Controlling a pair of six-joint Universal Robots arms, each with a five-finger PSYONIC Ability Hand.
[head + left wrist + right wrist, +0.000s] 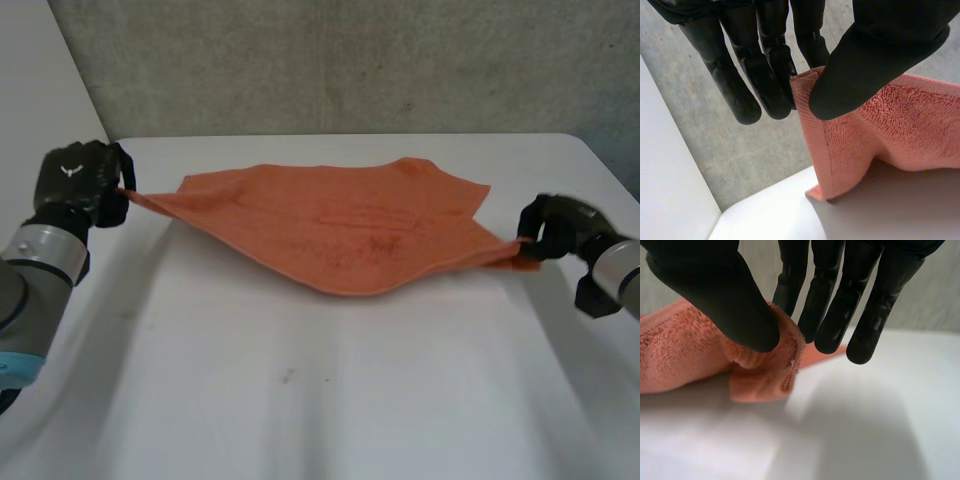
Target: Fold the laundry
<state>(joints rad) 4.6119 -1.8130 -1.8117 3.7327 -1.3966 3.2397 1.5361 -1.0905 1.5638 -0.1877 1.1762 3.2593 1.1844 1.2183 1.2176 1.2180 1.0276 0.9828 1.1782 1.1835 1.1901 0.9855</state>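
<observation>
An orange towel (345,225) hangs stretched above the white table (300,400), sagging in the middle. My left hand (80,180) pinches its left corner; in the left wrist view the thumb (865,65) presses the hemmed towel (880,135) corner against the fingers (765,65). My right hand (560,228) holds the right corner just above the table; in the right wrist view its thumb (720,295) clamps the bunched towel (695,355) edge against the fingers (840,300).
A grey wall (350,60) runs behind the table's far edge. The table's right edge lies close to my right hand. Bare tabletop stretches in front of the towel toward me.
</observation>
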